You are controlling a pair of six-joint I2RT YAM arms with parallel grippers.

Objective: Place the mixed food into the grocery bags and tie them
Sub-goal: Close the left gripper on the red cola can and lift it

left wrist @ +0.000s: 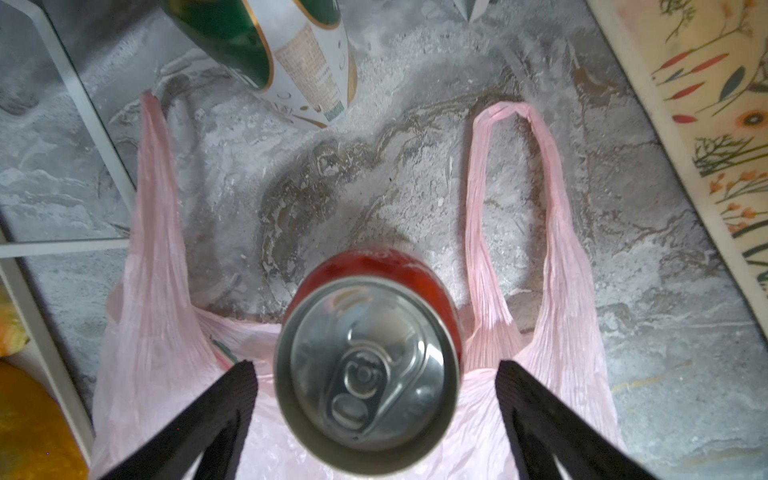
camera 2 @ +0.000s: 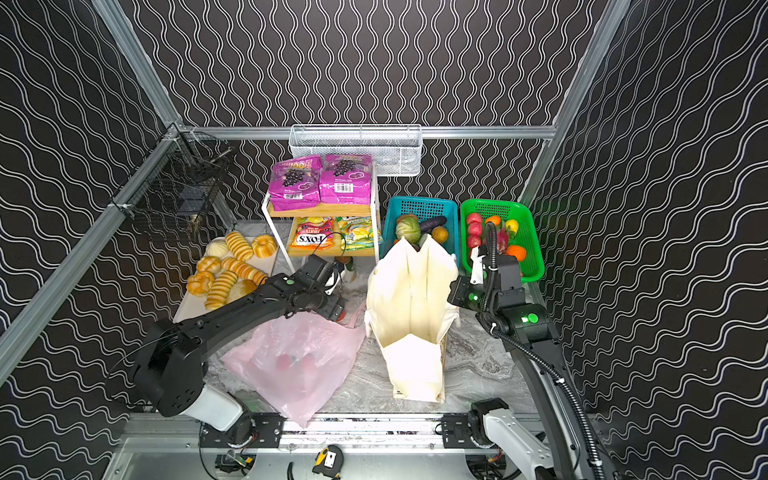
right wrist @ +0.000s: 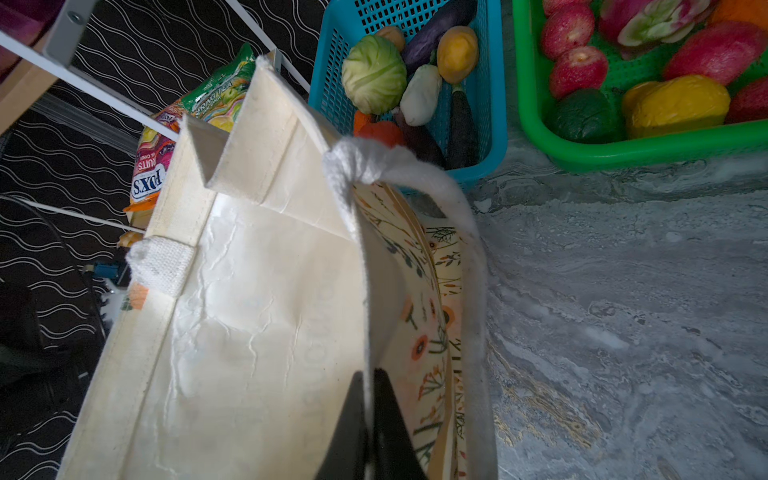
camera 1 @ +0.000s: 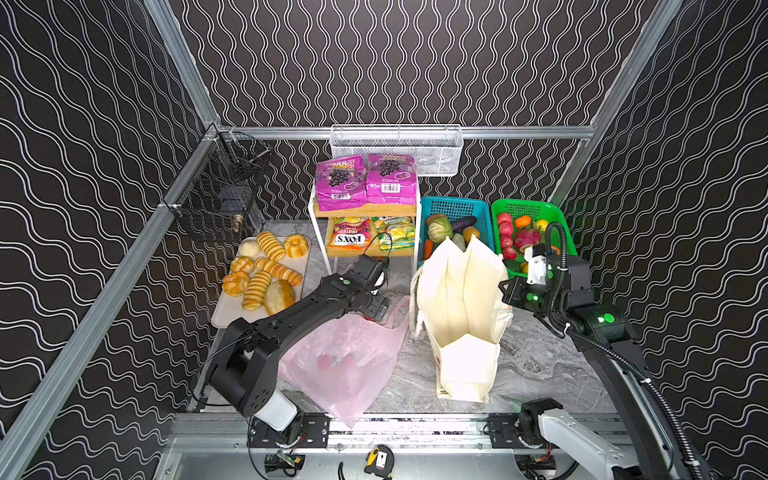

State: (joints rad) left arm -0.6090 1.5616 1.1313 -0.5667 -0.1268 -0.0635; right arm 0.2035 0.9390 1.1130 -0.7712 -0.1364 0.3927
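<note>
In the left wrist view a red drink can (left wrist: pixel 374 266) stands lid-up on the mouth of the pink plastic bag (left wrist: pixel 158 332), between its two loop handles. My left gripper (left wrist: pixel 372 365) is open around the can, with a gap on each side. In both top views that gripper (camera 1: pixel 376 309) hovers at the far end of the pink bag (camera 1: pixel 345 357), and red shapes show through the plastic. The cream tote (camera 1: pixel 457 299) stands open. My right gripper (right wrist: pixel 368 374) is shut on its rim. Magenta pouches (camera 1: pixel 361 180), a green-yellow pouch (camera 1: pixel 395 232) and the cabbage (camera 1: pixel 439 230) stay in place.
A white two-shelf rack (camera 1: pixel 316 232) stands behind the left gripper, with a green-white can (left wrist: pixel 291 54) standing near its foot. A blue basket (camera 1: pixel 478 205) of vegetables and a green basket (camera 1: pixel 552 212) of fruit sit behind the tote. A bread tray (camera 1: pixel 232 309) lies at the left.
</note>
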